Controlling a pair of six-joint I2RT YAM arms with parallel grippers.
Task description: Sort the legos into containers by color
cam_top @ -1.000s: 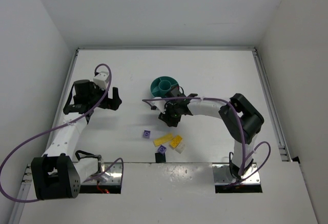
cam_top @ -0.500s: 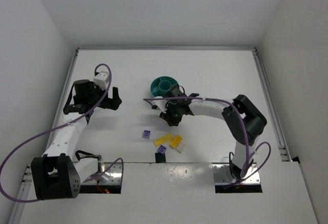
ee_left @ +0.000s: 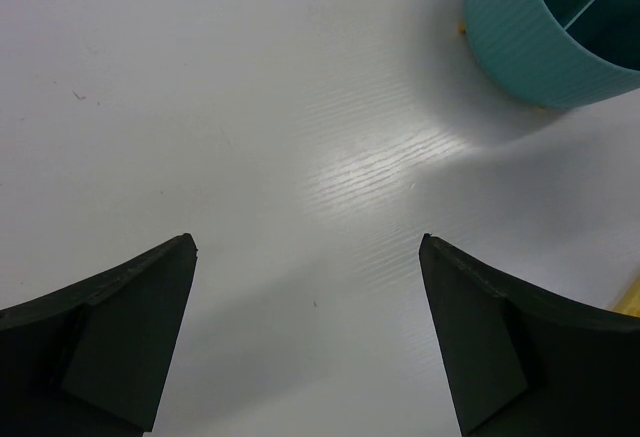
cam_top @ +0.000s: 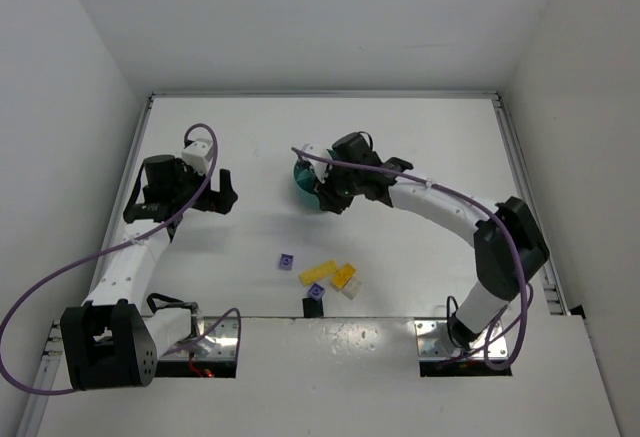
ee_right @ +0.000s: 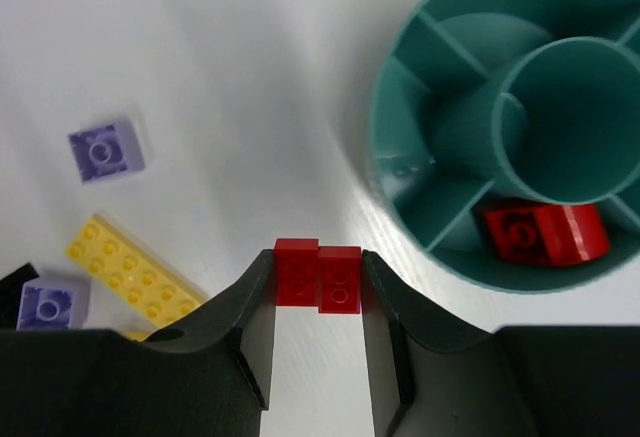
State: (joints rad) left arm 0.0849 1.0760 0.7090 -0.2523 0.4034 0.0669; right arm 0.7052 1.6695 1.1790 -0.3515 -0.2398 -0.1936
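My teal dish has thin lines down its side. I see a red brick, a yellow brick, a purple brick and a white table

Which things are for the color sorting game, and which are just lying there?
For the job: red brick in the right gripper, second red brick in the teal dish, purple bricks, yellow bricks, off-white brick.
Just lying there: small black piece beside a purple brick, metal base plate.

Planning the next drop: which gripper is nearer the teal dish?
Right. The right gripper, holding a red lego, is beside the teal dish; the left gripper sits apart on its left.
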